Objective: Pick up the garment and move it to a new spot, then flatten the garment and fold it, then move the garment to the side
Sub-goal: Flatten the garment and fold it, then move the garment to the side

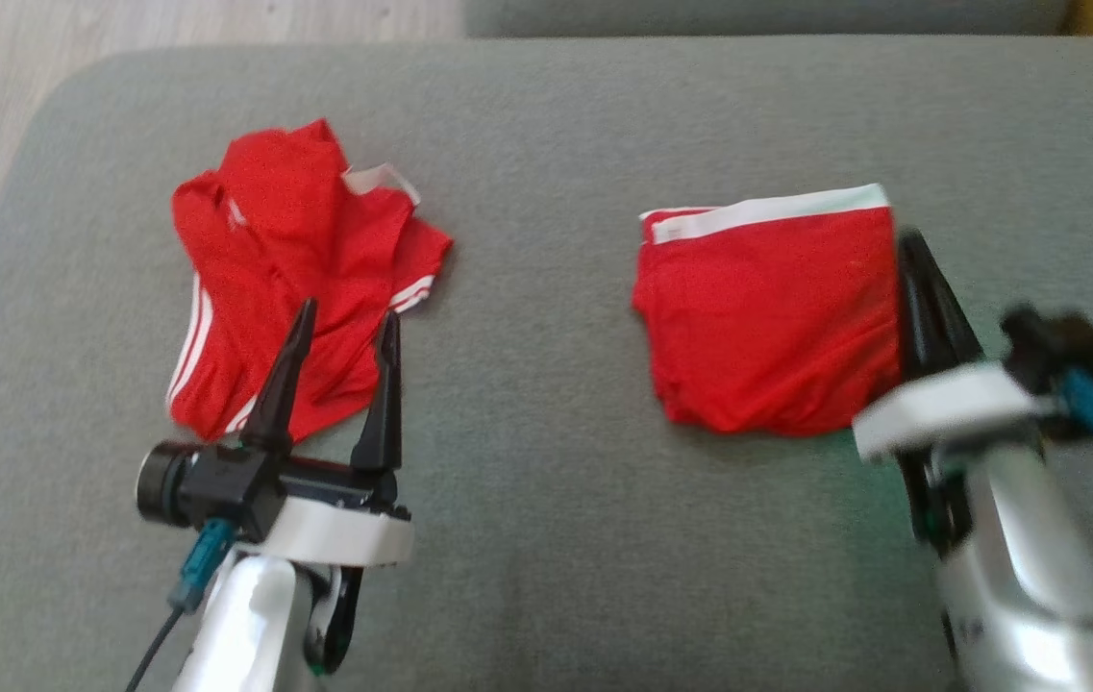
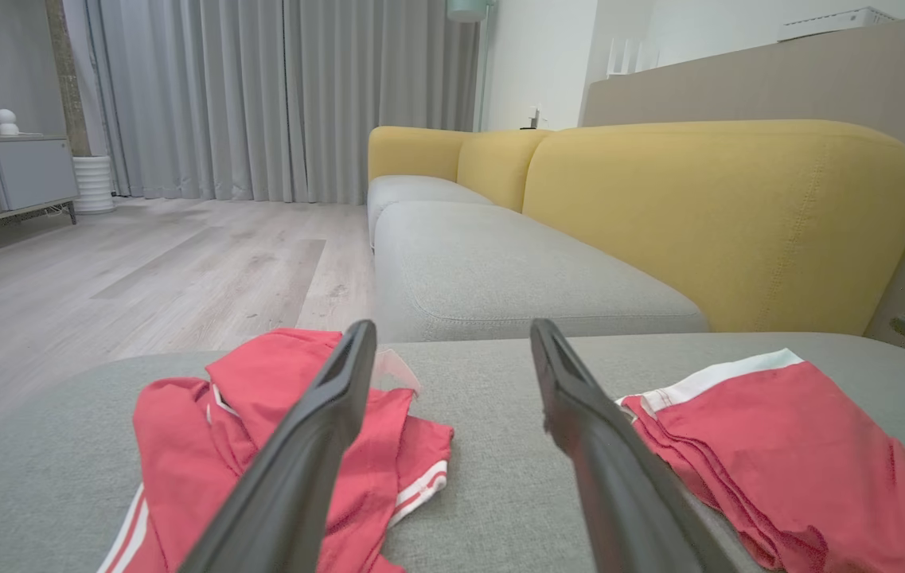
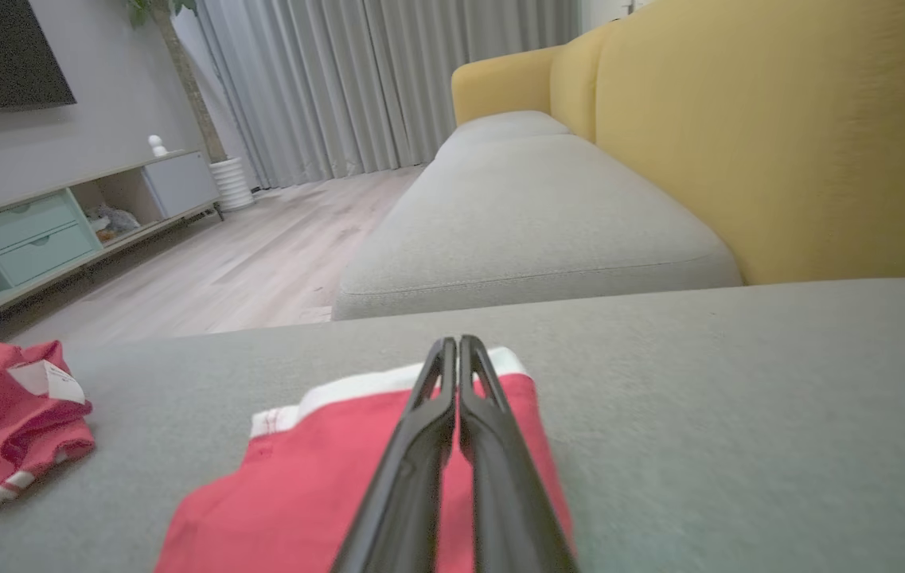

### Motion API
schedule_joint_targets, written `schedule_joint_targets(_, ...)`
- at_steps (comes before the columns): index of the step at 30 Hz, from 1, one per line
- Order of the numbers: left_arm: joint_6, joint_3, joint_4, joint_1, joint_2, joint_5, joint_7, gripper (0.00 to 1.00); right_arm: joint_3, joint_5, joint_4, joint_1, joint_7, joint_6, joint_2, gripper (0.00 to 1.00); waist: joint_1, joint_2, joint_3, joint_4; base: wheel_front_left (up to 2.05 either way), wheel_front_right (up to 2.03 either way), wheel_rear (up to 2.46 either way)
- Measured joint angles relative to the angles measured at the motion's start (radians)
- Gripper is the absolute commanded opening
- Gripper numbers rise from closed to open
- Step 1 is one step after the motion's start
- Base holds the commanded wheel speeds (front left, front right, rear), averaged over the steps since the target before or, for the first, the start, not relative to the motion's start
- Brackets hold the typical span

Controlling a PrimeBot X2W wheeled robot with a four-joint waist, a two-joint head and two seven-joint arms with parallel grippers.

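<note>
Grey cushion (image 1: 546, 115), crumpled garment (image 1: 286, 259), blurred white label (image 3: 46, 380)

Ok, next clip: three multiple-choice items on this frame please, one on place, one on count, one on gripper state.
1. The crumpled garment lies where, relative to the folded garment? A robot's left; B robot's right; C on top.
2. Red garments on the grey cushion? A one; B two; C three.
3. The left gripper is: A open; B shut; C shut on cloth.
Answers: 1A, it sits leftward in the head view. 2B, one crumpled, one folded. 3A, its fingers stand apart.
</note>
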Motion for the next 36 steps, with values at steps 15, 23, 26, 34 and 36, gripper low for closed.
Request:
schedule_joint_targets(15,-0.002,0.015,0.015,0.047,0.001,0.007,0.000,1.00,-0.048,-0.034,-0.144,0.232,0.001,0.000,0.007,1.00,0.0000,0.0000,-0.033,-0.064,0.00,0.00,0.00)
schedule_joint_targets(23,-0.010,0.007,0.016,0.032,0.001,0.010,0.000,1.00,-0.120,-0.046,-0.026,0.055,0.171,0.000,0.007,1.00,0.0002,0.0000,0.020,-0.022,0.00,0.00,0.00)
schedule_joint_targets(26,-0.010,-0.001,0.018,0.026,0.001,0.010,0.000,1.00,-0.132,-0.039,0.023,0.017,0.212,0.000,0.007,1.00,0.0002,0.0000,0.033,-0.010,0.00,0.00,0.00)
schedule_joint_targets(34,-0.010,-0.004,0.019,-0.006,0.000,0.009,0.000,1.00,-0.105,-0.006,0.190,-0.087,0.347,0.000,-0.002,1.00,0.0001,0.0000,0.076,0.033,0.00,0.00,0.00)
schedule_joint_targets(36,-0.010,-0.003,0.019,-0.005,0.000,0.009,0.000,1.00,-0.082,0.007,0.214,-0.122,0.373,0.000,-0.011,0.53,0.0002,0.0000,0.083,0.036,0.00,0.00,0.00)
